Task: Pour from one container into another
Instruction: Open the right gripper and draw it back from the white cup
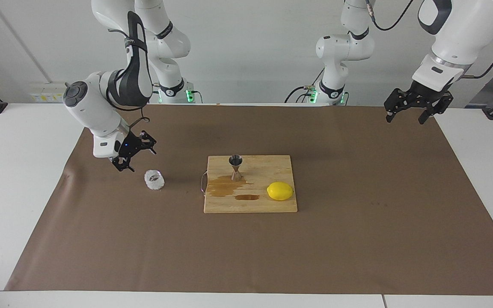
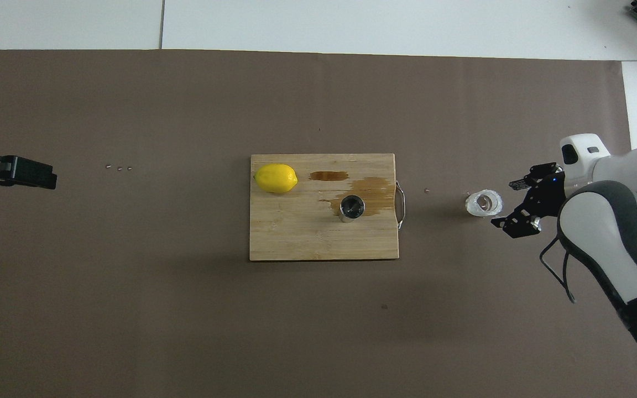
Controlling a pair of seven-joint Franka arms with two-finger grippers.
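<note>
Right gripper (image 1: 132, 155) first: I see it hanging in the air with its fingers spread wide and nothing between them, just beside the glass cup (image 1: 154, 179) and clear of it, toward the right arm's end of the table. From overhead the same gripper (image 2: 520, 202) sits next to the cup (image 2: 484, 203) with a strip of brown mat (image 2: 186, 309) showing between them, so I read it as apart, not touching.

I see the cup standing upright on the mat, off the cutting board (image 1: 250, 205), level with the board's metal handle (image 1: 203, 183). The steel jigger (image 1: 236, 167) stands upright on the board near the handle end — overhead I look straight down into its round mouth (image 2: 352, 207). A dark wet patch (image 1: 225, 187) spreads over the wood around and beside the jigger's foot, with a smaller streak (image 1: 247, 197) close by. A lemon (image 1: 280, 191) lies on the board toward the left arm's end, well apart from the jigger.

My left gripper (image 1: 417, 109) waits raised over the mat's edge at the left arm's end, fingers apart and holding nothing — only its dark tip (image 2: 14, 171) shows at the edge of the overhead view.
</note>
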